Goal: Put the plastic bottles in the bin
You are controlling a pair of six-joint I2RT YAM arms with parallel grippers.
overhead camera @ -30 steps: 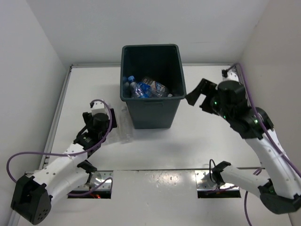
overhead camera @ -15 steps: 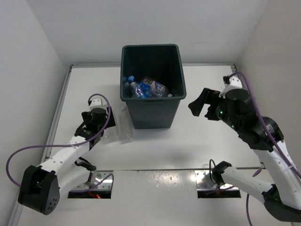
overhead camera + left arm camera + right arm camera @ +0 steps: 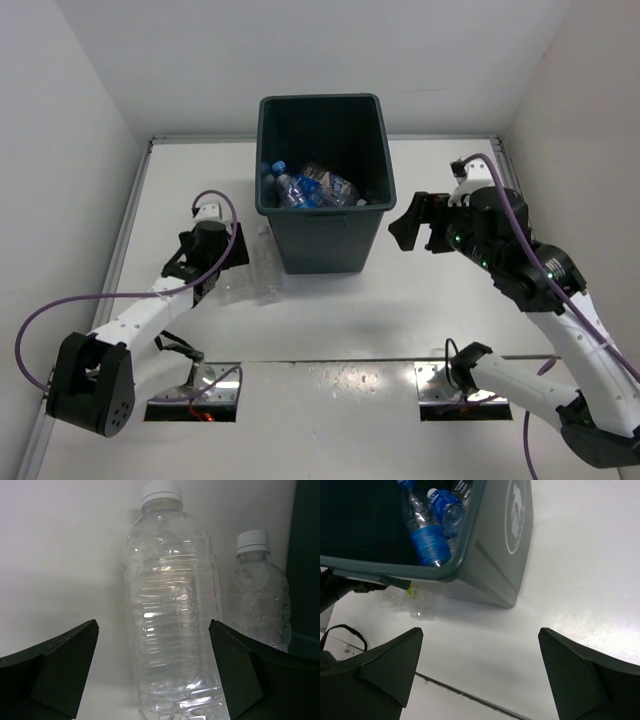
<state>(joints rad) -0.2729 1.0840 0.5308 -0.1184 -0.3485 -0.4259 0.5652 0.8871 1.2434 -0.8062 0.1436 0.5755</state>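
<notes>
My left end effector [image 3: 153, 630] is spread wide with nothing in it, and the large clear bottle [image 3: 172, 610] with the white cap sits squarely between its fingers. It seems to lie flat on the worktop [image 3: 400, 300], cap pointing away from me. I would ease forward until the pads flank the ribbed middle of the body, not the tapering shoulder, then close gently, since thin plastic like this will likely buckle and squirt out under a hard pinch. A smaller clear bottle [image 3: 257, 597] lies just beside it on the right, close against the bin [image 3: 325, 240] wall, so I want the right-hand finger between the two without nudging that one. My right end effector [image 3: 418, 225] hangs wide and empty beside the bin's right side. Inside the bin lie blue-labelled bottles [image 3: 310, 188].
</notes>
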